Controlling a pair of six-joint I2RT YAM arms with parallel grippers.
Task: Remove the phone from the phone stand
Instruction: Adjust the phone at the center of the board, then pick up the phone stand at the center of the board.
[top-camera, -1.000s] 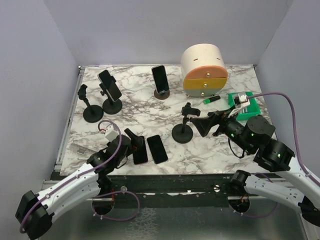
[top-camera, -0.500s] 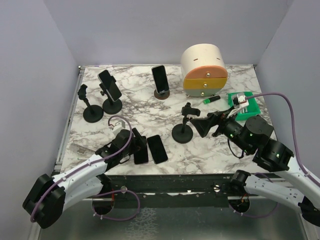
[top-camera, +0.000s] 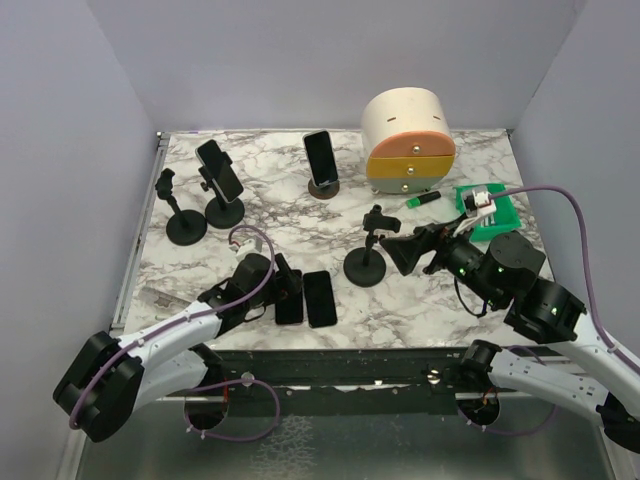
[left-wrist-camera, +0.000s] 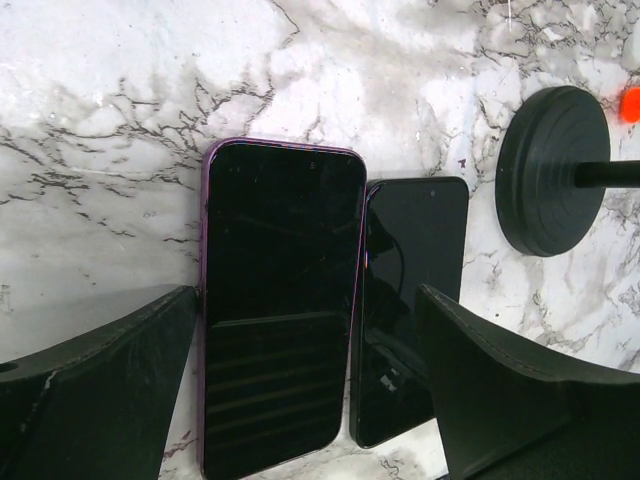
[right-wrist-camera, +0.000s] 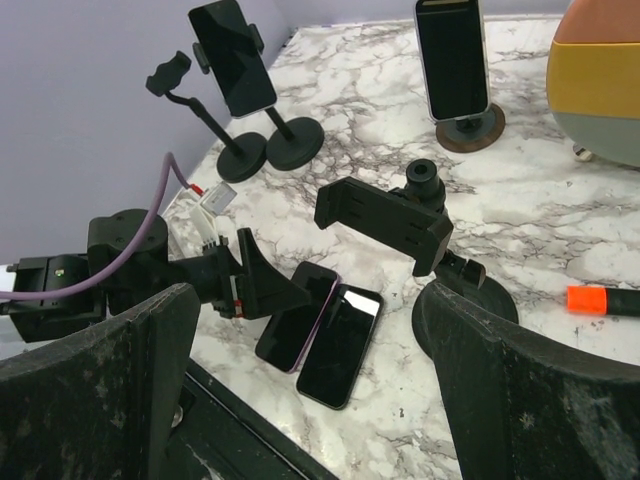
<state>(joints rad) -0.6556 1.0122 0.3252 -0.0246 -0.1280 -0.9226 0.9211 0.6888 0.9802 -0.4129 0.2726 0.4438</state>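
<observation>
Toward the back left corner of the desk, a phone sits clamped in its stand. Near the front edge, the left gripper, spread wide, hovers over a purple phone that lies flat beside a black phone. The right gripper, also wide, faces an empty stand mid-desk.

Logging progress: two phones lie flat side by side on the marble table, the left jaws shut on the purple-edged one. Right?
Not quite. The left gripper has its jaws open, gripping nothing; the left wrist view shows it. The purple-edged phone and the black phone do lie flat side by side on the marble table.
</observation>
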